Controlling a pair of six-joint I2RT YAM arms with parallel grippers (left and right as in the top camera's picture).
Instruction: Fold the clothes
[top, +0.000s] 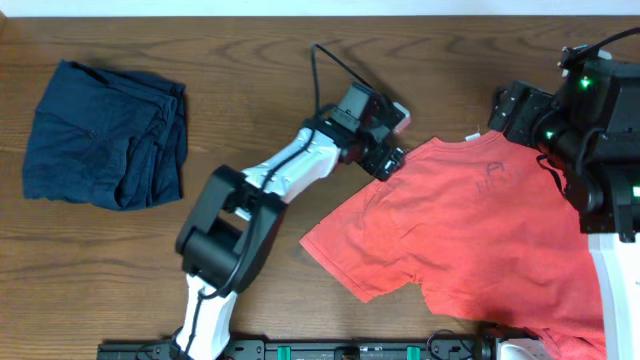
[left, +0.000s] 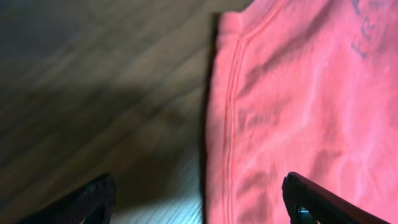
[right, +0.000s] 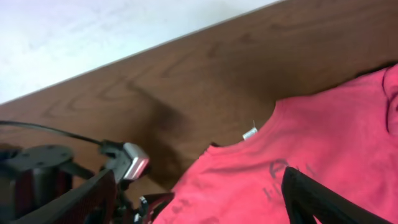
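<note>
- Lying logo-side up on the wooden table (top: 250, 60), the coral-red T-shirt (top: 470, 230) fills the overhead view's 3 to 5 o'clock area, mostly flat and loosely rumpled.
- Its collar points to 12 o'clock, with a small white tag (right: 250, 133) sticking out at the neckline.
- A faint dark logo (top: 493, 175) sits just below the collar.
- One sleeve reaches toward 8 o'clock.
- The left gripper (left: 198, 186) hangs over the shirt's shoulder, at the garment's 10 o'clock corner.
- Its two fingers stand wide apart and hold nothing.
- In the left wrist view they straddle the shirt's edge: bare wood lies by the 7 o'clock finger, red cloth by the 5 o'clock one, and a stitched seam (left: 231, 112) runs between them.
- The right gripper (right: 199, 199) is near the collar, at the shirt's 1 o'clock side.
- Its jaws are spread wide and empty.
- The right gripper does not seem to touch the cloth; I cannot tell whether the left one does.
- A navy garment (top: 105, 135) lies bunched in folds at the table's 9 to 10 o'clock, well apart from the shirt and both grippers.
</note>
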